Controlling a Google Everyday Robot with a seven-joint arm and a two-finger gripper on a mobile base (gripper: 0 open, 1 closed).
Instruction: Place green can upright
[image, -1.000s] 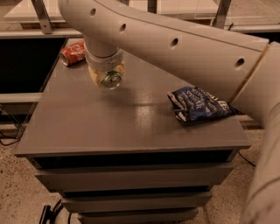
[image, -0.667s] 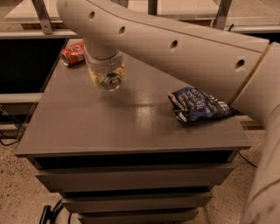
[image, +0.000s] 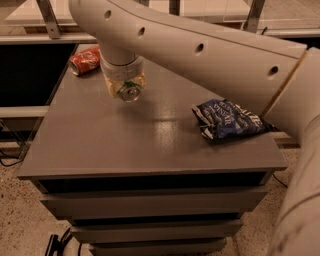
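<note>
The green can (image: 131, 92) shows only its silver end and a strip of green side, with the end facing the camera, so it is tilted on its side. My gripper (image: 125, 86) hangs from the thick cream arm over the back left part of the grey table (image: 115, 145). It is shut on the can, whose body is mostly hidden between the fingers. I cannot tell whether the can touches the tabletop.
A red soda can (image: 85, 60) lies on its side at the table's back left corner, just left of the gripper. A crumpled blue chip bag (image: 227, 120) lies at the right edge. My arm spans the upper right. Table drawers are below.
The gripper and the can have barely shifted, a little to the right and down. The red can and the chip bag have not moved.
</note>
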